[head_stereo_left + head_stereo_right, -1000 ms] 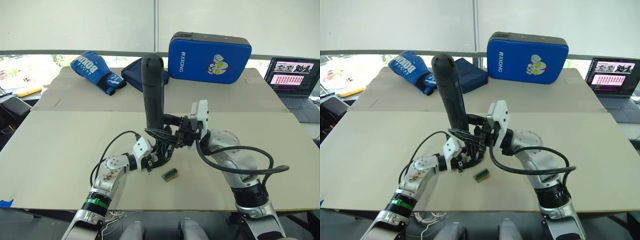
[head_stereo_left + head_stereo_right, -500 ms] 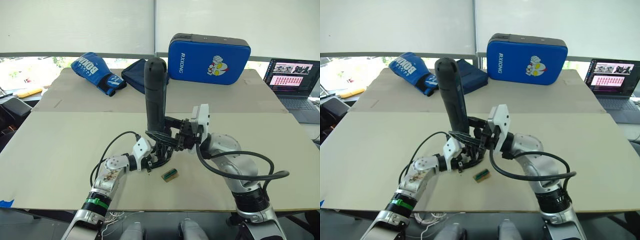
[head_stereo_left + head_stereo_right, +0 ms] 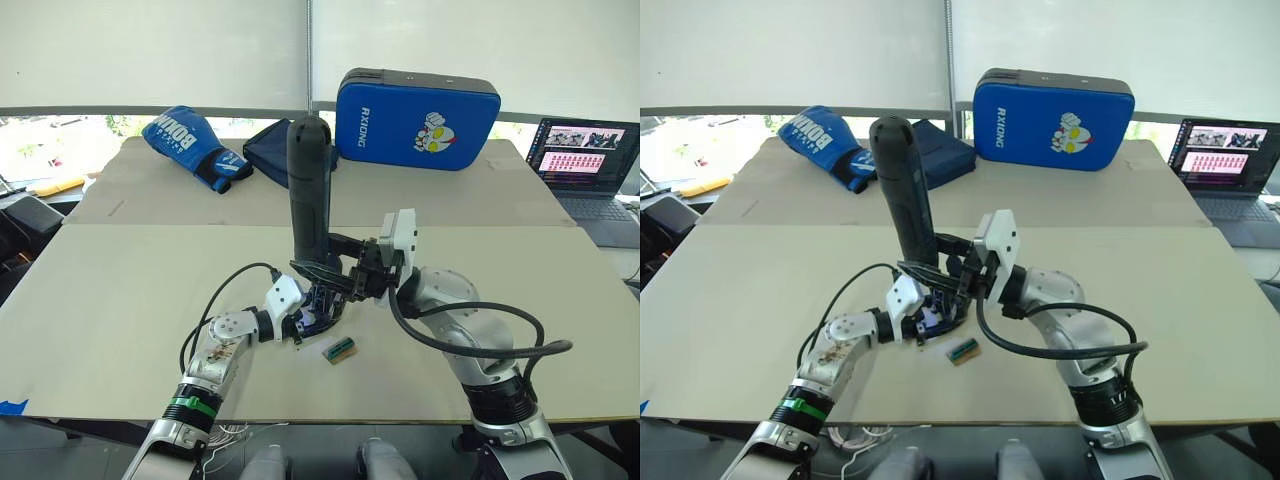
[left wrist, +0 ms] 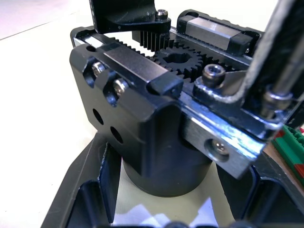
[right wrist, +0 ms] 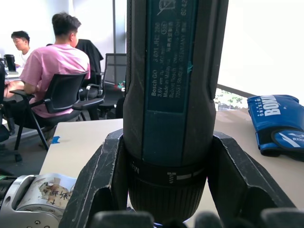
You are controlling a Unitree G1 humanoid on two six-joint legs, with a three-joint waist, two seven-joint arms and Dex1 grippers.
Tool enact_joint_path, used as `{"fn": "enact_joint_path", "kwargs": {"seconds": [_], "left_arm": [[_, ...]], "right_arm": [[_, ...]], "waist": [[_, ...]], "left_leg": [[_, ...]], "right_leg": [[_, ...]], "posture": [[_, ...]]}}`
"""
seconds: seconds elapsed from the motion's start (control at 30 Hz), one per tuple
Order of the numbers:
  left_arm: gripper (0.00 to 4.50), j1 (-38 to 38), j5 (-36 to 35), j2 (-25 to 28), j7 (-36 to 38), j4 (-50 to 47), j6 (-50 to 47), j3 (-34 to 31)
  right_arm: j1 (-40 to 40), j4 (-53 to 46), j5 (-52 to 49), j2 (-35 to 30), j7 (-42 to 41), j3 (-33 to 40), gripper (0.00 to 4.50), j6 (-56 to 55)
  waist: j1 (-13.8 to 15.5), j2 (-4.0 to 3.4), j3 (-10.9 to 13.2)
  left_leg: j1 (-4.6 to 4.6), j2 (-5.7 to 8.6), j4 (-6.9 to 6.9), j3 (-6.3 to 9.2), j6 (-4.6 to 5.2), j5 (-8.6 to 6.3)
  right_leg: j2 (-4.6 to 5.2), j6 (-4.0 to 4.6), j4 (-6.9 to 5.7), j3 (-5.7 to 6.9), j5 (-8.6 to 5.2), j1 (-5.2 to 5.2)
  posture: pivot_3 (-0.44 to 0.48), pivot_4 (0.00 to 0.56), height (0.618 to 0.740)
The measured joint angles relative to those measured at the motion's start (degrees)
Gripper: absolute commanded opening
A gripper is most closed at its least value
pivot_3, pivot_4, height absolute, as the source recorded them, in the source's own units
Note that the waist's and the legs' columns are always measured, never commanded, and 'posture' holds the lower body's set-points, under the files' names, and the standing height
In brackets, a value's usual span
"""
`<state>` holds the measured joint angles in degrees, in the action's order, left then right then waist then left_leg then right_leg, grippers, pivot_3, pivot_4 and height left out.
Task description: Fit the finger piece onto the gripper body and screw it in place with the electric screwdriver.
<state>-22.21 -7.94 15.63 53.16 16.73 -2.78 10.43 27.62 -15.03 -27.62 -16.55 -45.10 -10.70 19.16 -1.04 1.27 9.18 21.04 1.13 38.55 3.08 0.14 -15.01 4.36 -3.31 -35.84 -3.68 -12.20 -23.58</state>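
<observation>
Screwdriver stands nearly upright over the middle of the counter, its rounded end up and its tip down at the gripper body. The right claw is clamped round the lower part of the screwdriver; in the right wrist view its two black fingers press against either side of the barrel.

The gripper body sits on the counter directly below the screwdriver, held from its left side by the left claw, whose fingers close round the round dark base. In the left wrist view the body shows black blocks, a toothed rack and a small gear on top, with a thin metal shaft coming down beside them.

A small green-and-tan block lies on the counter just beside the gripper body, toward the robot. Beyond the screwdriver lie a blue boxing glove, a dark blue cloth and a blue pad. A laptop is open far to the screwdriver's right.
</observation>
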Motion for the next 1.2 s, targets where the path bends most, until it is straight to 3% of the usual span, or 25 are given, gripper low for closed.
{"fn": "enact_joint_path", "kwargs": {"seconds": [0.5,1.2], "left_arm": [[2.32,0.3,0.0,0.0,-0.1,0.0,-0.1,0.0],[2.32,0.5,-0.3,-0.7,-1.1,1.4,2.8,-0.2]], "right_arm": [[0.1,-0.2,0.0,-0.5,-0.7,0.0,1.92,0.0],[3.8,-5.8,-8.7,-2.6,-5.7,4.3,1.92,2.7]], "waist": [[-0.1,0.0,0.0],[0.2,0.04,0.1]], "left_leg": [[-0.55,-0.03,-0.34,0.0,0.0,0.0],[0.03,0.01,-0.31,0.07,-0.01,0.01]], "right_leg": [[0.0,-0.05,0.14,0.0,-0.18,0.46],[0.03,0.06,0.09,0.0,-0.1,-0.12]], "posture": [[0.0,0.15,0.74],[0.0,0.15,0.74]]}}
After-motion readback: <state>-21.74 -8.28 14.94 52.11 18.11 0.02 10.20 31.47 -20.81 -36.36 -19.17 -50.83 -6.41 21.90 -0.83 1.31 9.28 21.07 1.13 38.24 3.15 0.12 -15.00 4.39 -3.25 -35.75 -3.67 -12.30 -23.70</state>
